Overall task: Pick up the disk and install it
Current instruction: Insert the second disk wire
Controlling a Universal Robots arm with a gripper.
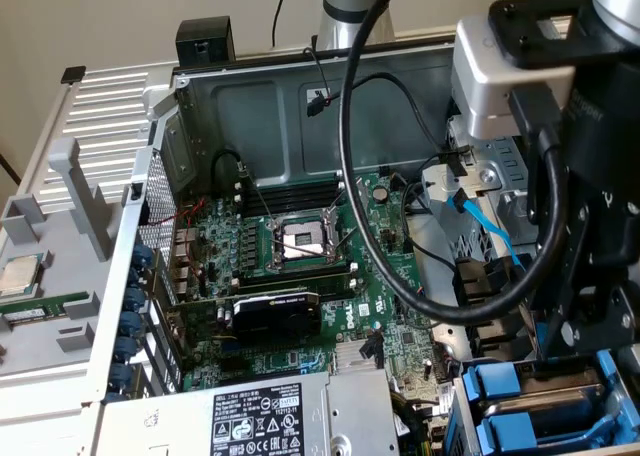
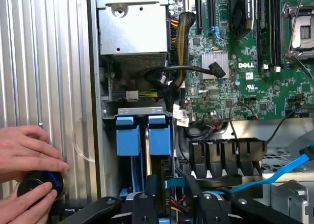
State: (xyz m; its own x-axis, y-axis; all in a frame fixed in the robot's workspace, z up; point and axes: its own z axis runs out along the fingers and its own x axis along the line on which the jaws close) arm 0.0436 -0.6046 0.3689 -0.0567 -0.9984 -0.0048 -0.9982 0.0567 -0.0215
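Note:
The disk shows as blue plastic carrier ends with a thin silver edge between them. It stands in the drive bay at the case's corner. In the exterior view the same blue carrier lies at the lower right, under the arm. My gripper hangs low over this bay, right behind the carrier ends, and its black body reaches down onto the blue frame. Whether it grips the disk is hidden.
A person's hands rest on the case's ribbed side panel, holding a round black knob. The grey power-supply box sits beside the bay. A blue data cable lies beside the motherboard, and a thick black cable loop hangs over the board.

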